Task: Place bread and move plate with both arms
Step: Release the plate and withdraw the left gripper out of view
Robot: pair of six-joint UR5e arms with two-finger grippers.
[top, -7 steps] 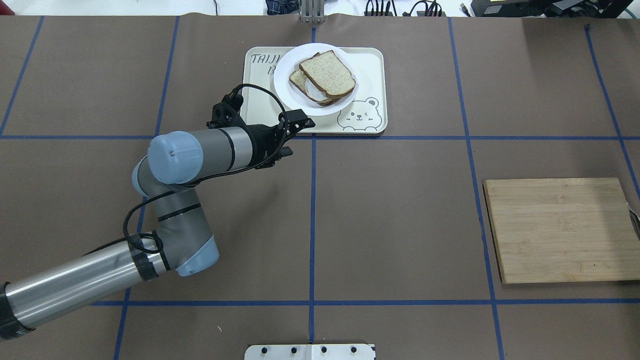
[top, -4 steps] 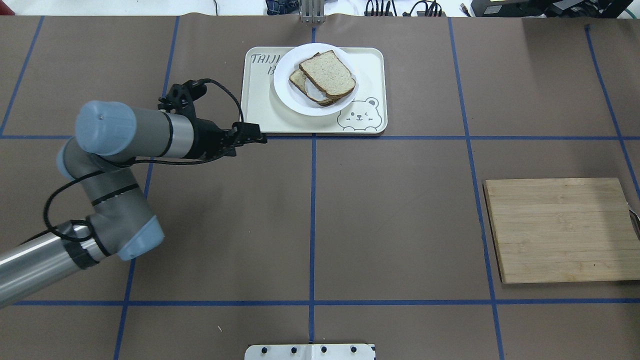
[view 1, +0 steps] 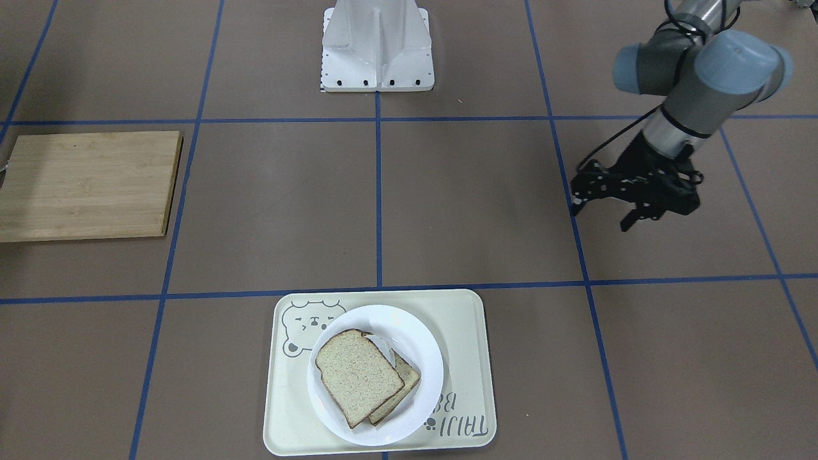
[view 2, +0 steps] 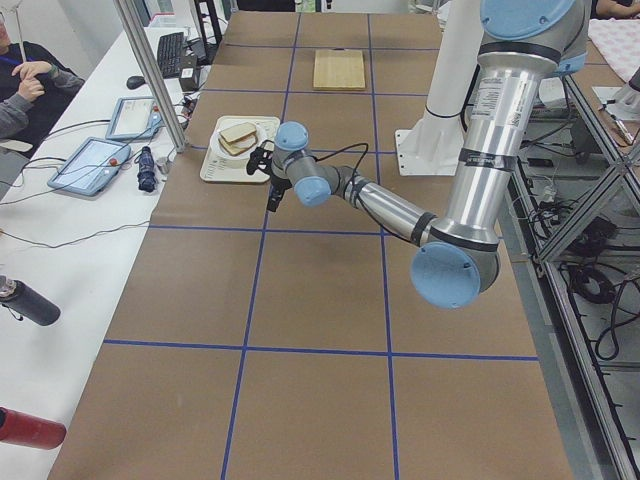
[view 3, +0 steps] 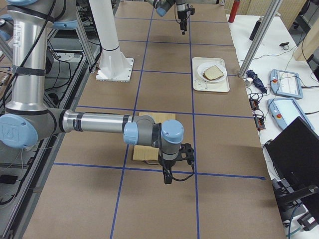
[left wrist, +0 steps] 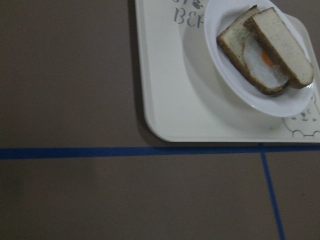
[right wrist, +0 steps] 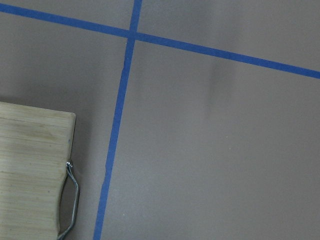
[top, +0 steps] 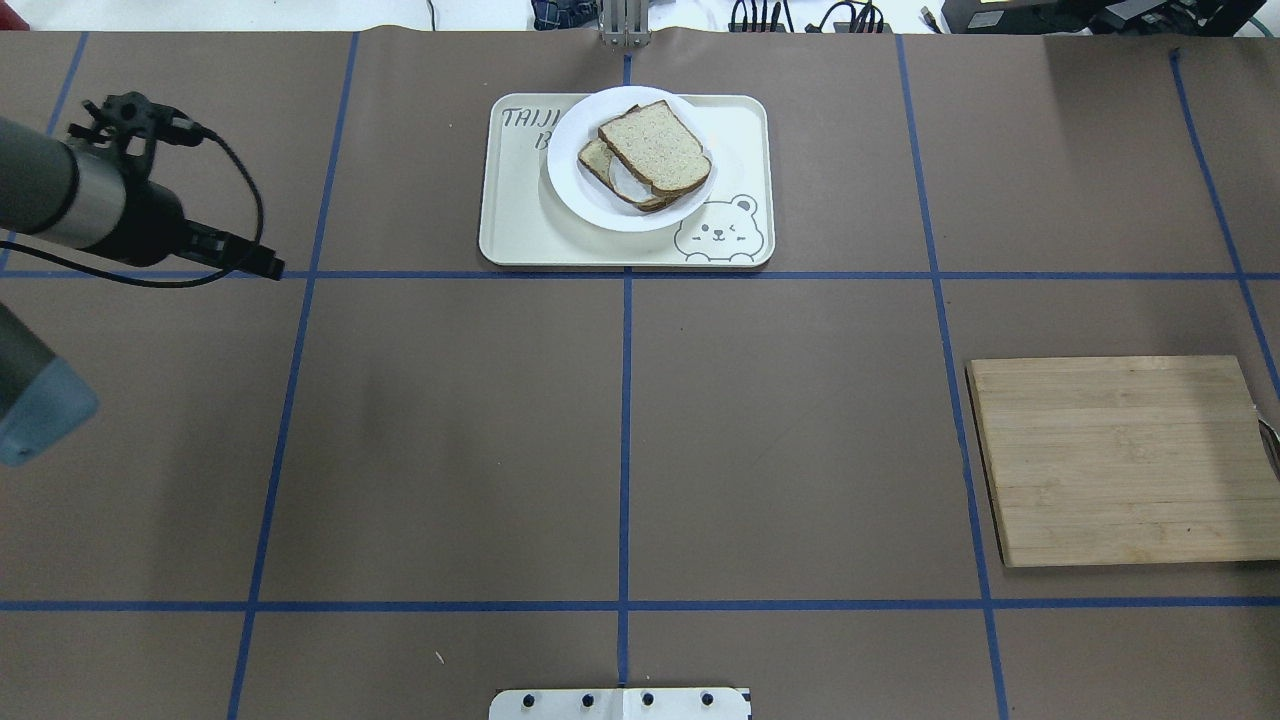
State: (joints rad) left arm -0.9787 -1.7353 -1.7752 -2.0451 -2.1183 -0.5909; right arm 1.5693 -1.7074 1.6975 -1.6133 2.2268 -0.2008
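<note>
The plain bread slice lies on top of the egg-bearing slice on the white plate. The plate sits on the cream bear tray at the far middle of the table. It all shows in the front view too: bread, plate. My left gripper is open and empty, well to the left of the tray above bare table. My right gripper shows only in the exterior right view, beside the cutting board; it is open.
A bamboo cutting board lies at the right side, with a metal handle at its end. The robot base stands at the near middle edge. Blue tape lines cross the brown table cover.
My left arm has drawn back to the left, away from the tray, with its gripper empty. The bread, plate and tray have not moved.
</note>
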